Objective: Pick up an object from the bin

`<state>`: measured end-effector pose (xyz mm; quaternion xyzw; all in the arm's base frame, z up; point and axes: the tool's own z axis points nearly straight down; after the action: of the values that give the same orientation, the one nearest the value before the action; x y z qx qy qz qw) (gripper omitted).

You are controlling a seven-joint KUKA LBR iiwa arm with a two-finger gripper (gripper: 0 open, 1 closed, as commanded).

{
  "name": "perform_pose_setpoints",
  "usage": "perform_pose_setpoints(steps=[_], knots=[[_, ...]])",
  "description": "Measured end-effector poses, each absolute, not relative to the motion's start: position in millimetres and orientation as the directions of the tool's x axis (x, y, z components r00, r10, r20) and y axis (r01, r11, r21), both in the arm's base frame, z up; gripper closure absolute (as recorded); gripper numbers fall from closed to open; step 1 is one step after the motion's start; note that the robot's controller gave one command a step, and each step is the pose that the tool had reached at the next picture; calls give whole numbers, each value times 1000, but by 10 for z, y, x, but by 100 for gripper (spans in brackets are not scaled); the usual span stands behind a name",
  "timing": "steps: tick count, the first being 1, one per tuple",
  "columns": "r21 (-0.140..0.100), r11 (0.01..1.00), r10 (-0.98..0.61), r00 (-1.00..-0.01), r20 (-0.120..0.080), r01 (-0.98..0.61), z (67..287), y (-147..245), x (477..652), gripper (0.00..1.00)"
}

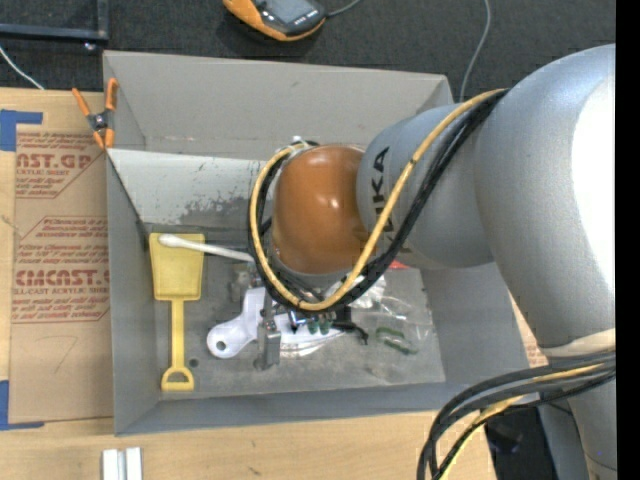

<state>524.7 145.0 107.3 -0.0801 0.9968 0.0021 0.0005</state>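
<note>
The grey bin [300, 373] holds a yellow toy shovel [177, 278] at nine o'clock and a clear bag [400, 320] at three. A white plastic piece [232, 334] lies beside the claw [268, 346]; I cannot tell its state.

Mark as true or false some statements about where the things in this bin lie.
1. A yellow toy shovel lies at the left of the bin. True.
2. Its blade points to the view's bottom. False: the blade is at the top end, the handle's loop at the bottom.
3. The gripper is beside a white plastic piece in the bin's middle. True.
4. A clear plastic bag lies left of the shovel. False: it lies right of the gripper.
</note>
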Motion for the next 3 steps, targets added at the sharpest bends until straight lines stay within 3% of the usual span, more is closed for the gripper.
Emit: perform_pose_setpoints(steps=[1, 2, 3], knots=[[4, 974, -228, -974, 1, -228, 687, 1415, 5107, 0], [6, 945, -326, -945, -4, -326, 698, 1526, 5315, 100], [6, 945, -326, -945, -4, -326, 698, 1526, 5315, 100]])
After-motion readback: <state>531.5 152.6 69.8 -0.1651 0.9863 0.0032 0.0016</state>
